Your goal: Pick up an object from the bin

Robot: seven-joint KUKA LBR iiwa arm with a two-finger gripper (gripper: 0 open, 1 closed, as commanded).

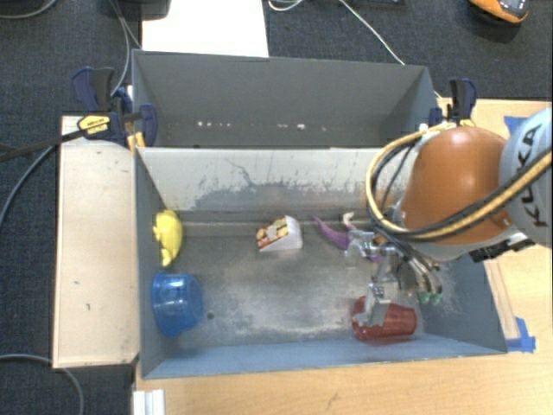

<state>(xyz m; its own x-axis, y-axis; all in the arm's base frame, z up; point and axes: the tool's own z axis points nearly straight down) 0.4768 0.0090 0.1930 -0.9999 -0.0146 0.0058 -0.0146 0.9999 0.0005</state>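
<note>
gripper [378, 308] low in front-right corner of bin [276, 296], right over red cup-shaped thing [393, 323] | grip open or closed: can't tell | blue cup [175, 302] far left

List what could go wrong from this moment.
1. The tool is at the left end of the red cup-like object, not over its middle; an off-centre grip may let it roll or slip.
2. That object lies close to the bin's front wall, so the tool may scrape the wall.
</note>
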